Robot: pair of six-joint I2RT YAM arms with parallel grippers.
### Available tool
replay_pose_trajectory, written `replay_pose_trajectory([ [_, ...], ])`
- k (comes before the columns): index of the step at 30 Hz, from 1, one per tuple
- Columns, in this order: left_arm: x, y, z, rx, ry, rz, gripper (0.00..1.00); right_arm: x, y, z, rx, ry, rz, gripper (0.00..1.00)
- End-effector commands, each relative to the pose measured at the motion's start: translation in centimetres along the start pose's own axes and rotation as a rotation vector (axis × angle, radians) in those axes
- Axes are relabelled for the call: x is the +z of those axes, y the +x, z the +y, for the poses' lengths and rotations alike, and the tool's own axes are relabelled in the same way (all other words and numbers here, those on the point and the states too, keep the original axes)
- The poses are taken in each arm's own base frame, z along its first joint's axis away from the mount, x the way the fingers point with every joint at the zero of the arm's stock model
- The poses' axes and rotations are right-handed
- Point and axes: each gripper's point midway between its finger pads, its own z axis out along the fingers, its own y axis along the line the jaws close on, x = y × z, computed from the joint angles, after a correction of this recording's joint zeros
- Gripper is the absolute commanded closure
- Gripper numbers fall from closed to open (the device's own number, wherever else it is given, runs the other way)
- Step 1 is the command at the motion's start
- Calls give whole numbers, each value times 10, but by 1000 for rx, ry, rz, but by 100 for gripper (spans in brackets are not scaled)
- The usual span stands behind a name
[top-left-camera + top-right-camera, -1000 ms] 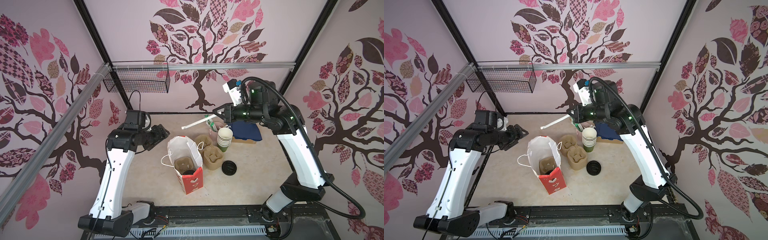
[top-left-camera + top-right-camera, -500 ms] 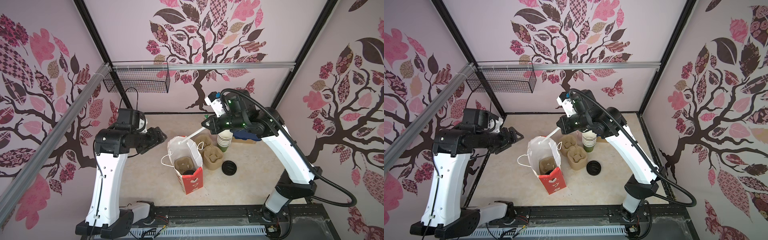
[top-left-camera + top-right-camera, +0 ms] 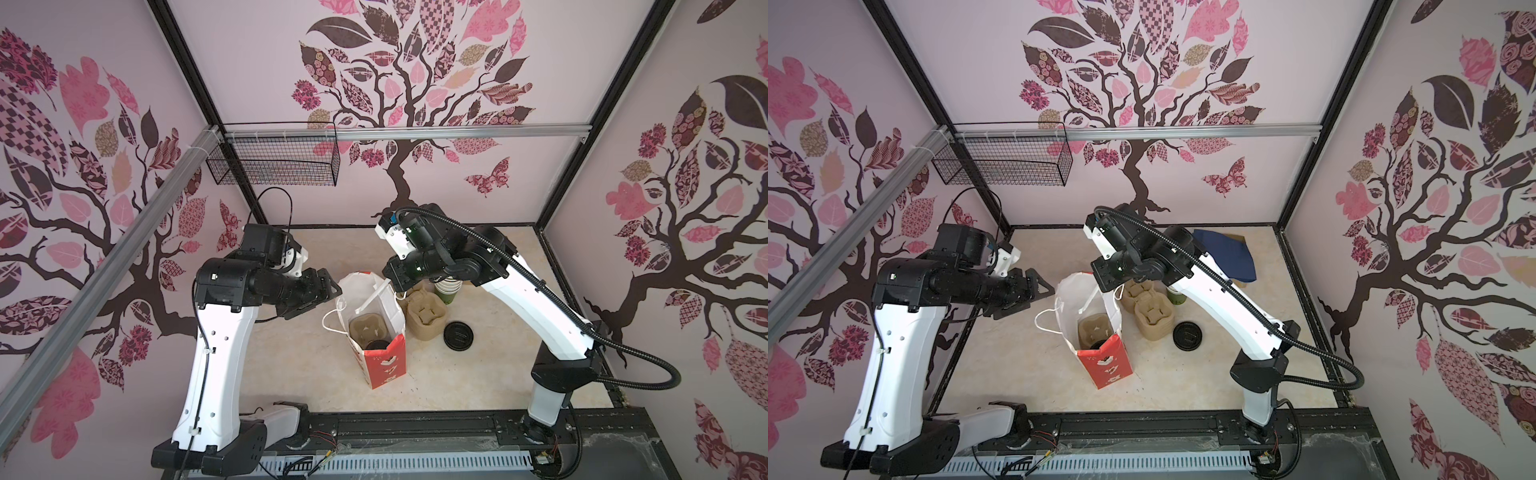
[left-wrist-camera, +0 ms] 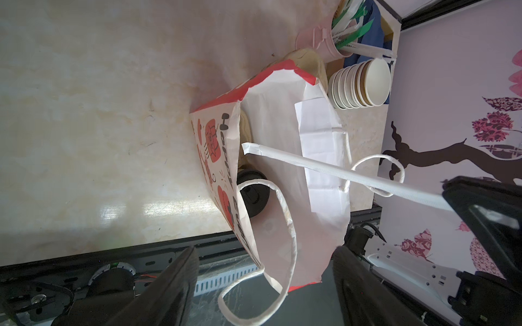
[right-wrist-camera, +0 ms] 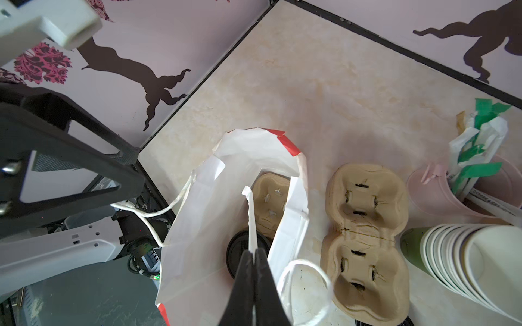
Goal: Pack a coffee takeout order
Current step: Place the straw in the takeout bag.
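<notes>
A red-and-white paper bag (image 3: 380, 357) stands open mid-table. Inside it sit a tan carrier (image 5: 271, 203) and a cup with a black lid (image 5: 234, 254). My right gripper (image 5: 254, 251) hangs over the bag's mouth, shut on a white wrapped straw (image 5: 251, 217) whose free end points down into the bag. My left gripper (image 3: 328, 291) stands open just left of the bag; in the left wrist view the bag's rim and a handle loop (image 4: 285, 225) show between its fingers. The navy napkin (image 3: 1229, 257) lies at the back right.
Tan carriers (image 3: 424, 316) are stacked right of the bag, with a loose black lid (image 3: 458, 334) beside them. Behind stand a stack of lidless cups (image 5: 466, 254) and a pink cup of wrapped straws (image 5: 435, 192). A wire basket (image 3: 274, 166) hangs on the back wall.
My right arm has swung left from the pink cup to the bag's mouth, carrying the straw. The left gripper has stayed open beside the bag, shifting only slightly.
</notes>
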Motion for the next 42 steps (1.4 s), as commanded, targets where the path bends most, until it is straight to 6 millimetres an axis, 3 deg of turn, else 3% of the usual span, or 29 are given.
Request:
replay_pose_trajectory([
  [1, 7, 7, 3, 7, 16, 19, 25, 12, 8, 6, -8, 5, 50, 100],
  [15, 31, 24, 3, -41, 105, 66, 56, 39, 49, 23, 44, 15, 229, 100],
  [22, 31, 20, 4, -39, 104, 31, 80, 56, 60, 33, 42, 1, 276, 100],
  [30, 34, 18, 0, -35, 132, 34, 97, 76, 73, 41, 34, -14, 329, 100],
  [42, 33, 18, 0, -36, 131, 20, 100, 105, 77, 48, 37, -39, 344, 97],
])
